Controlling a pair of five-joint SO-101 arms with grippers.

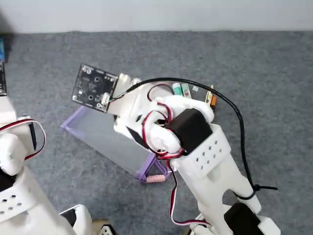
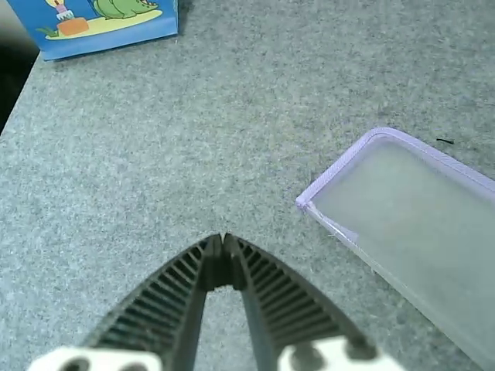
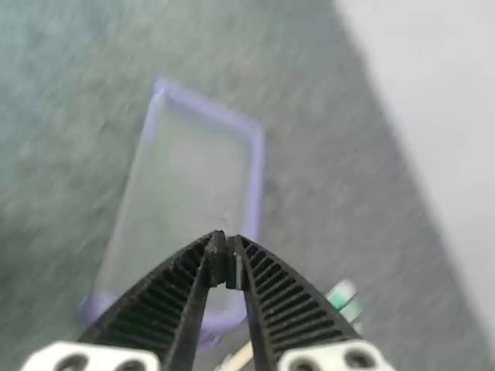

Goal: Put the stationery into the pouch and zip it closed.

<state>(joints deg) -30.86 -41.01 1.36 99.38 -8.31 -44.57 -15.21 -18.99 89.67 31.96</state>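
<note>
Both closed, empty: left hand (image 2: pixel 223 241), right hand (image 3: pixel 226 239); grey carpet-like tabletop (image 1: pixel 274 73), pale wall (image 1: pixel 156 14) beyond.

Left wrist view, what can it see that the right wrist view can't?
Left wrist view: a blue picture box at the edge of the carpet. Right wrist view: a green-and-white stationery piece on the carpet. Both: the purple-edged pouch lying flat on the carpet, plus that arm's own gripper, left gripper and right gripper alike shut.

the right arm (image 1: pixel 210 152) hides part of the pouch (image 1: pixel 98 129) and stationery (image 1: pixel 183 89).
</note>
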